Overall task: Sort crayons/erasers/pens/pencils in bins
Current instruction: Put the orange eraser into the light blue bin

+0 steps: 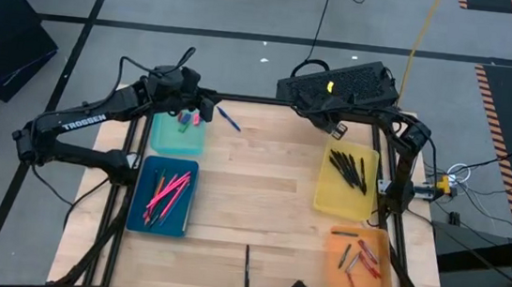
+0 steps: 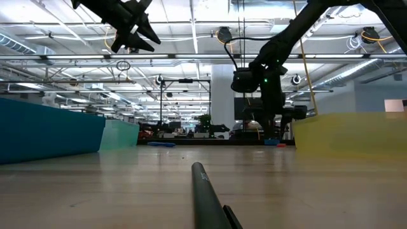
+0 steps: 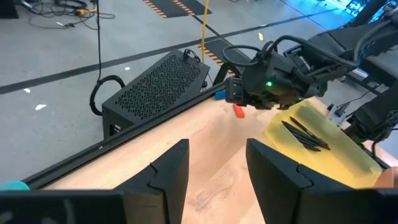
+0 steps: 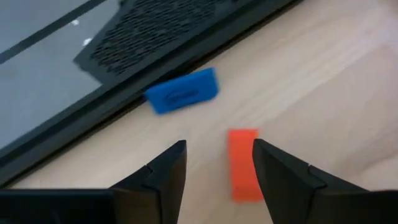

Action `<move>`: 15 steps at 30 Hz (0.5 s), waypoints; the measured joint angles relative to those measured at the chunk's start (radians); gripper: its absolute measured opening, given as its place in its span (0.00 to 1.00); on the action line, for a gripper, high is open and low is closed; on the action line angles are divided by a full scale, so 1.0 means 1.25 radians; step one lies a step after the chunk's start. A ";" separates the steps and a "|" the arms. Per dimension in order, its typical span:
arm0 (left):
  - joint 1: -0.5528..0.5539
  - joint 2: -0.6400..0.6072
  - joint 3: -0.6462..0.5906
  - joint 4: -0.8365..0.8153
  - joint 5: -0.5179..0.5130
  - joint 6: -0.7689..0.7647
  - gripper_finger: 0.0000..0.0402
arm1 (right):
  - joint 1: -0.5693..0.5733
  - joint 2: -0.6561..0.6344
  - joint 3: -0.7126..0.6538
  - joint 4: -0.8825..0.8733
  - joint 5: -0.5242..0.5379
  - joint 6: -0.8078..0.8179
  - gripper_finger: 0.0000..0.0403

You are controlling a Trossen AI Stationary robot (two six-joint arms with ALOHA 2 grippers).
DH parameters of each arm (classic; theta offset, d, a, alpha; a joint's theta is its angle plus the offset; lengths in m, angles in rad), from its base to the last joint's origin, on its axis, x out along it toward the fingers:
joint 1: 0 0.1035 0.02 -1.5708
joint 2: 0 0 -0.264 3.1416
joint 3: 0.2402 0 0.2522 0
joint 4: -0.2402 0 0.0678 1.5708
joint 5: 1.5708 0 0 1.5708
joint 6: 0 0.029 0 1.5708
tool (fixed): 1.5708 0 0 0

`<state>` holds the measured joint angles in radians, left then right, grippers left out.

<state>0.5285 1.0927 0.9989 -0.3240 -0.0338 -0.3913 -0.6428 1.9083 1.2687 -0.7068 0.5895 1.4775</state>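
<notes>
Pale wood table [image 1: 261, 191] on grey floor, ceiling-lit hall behind; bins: teal [image 1: 178, 134] upper left, blue [image 1: 162, 196] below, yellow [image 1: 348, 181] right, orange [image 1: 358, 262] lower right. Right gripper [image 4: 214, 171], upper centre-right, fingers parted, empty, over red eraser [image 4: 242, 163] beside blue eraser [image 4: 183, 91]. Left gripper [image 3: 217, 171], above teal bin, open, empty.

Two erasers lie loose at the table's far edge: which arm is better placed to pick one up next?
The right. Its open hand hangs just above the red eraser, with the blue eraser just beyond. The left hand, also open, is raised over the teal bin, on the far side from them.
</notes>
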 joint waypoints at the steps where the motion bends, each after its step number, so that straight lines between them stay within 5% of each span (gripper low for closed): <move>1: 0.000 0.000 0.000 0.000 -0.004 0.005 0.40 | -0.008 0.000 0.000 -0.010 -0.004 0.012 0.44; 5: 0.000 0.000 0.000 0.001 -0.011 0.010 0.40 | -0.041 0.000 0.000 -0.022 -0.019 0.005 0.44; 15: 0.000 0.000 0.000 0.014 -0.011 0.022 0.40 | -0.121 -0.002 0.000 -0.059 -0.245 -0.097 0.44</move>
<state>0.5285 1.0927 0.9989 -0.3065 -0.0471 -0.3634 -0.7946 1.9060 1.2682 -0.7804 0.2828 1.3560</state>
